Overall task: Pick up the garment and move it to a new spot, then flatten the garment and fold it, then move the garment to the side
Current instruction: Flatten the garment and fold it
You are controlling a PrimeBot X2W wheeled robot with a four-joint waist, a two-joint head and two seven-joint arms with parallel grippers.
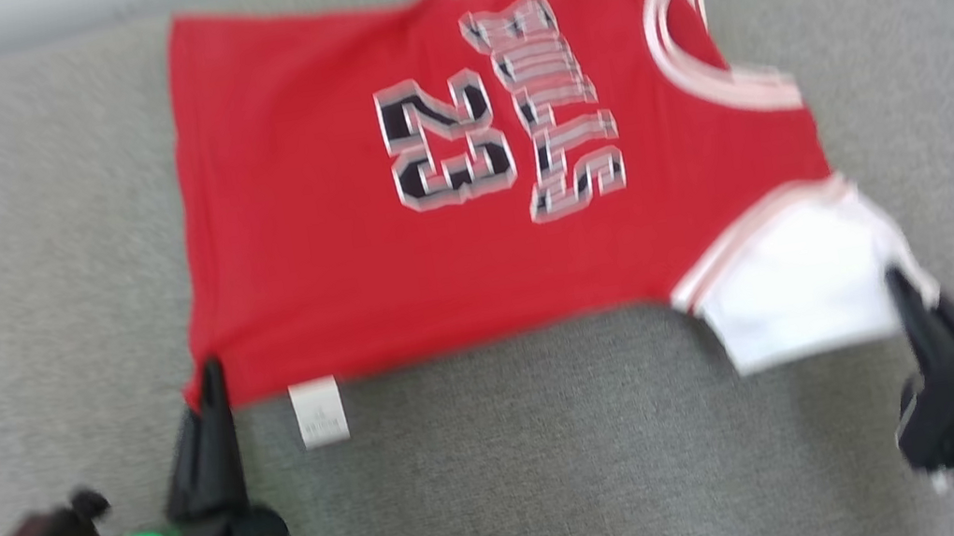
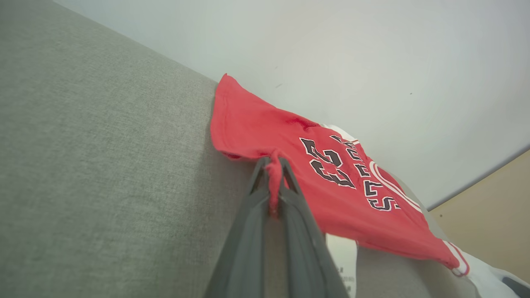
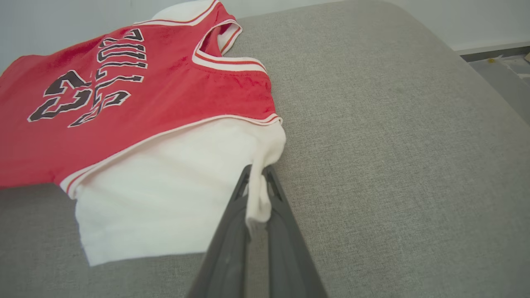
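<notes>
Your left gripper pinches the red hem corner of the jersey — your right gripper clenches its white sleeve edge.

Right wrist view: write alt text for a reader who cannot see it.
The right jaws are shut on a corner of the white sleeve of a red jersey, which lies spread on a grey cushion. The jersey bears dark lettering and the number 23, with white trim at the neck.
</notes>
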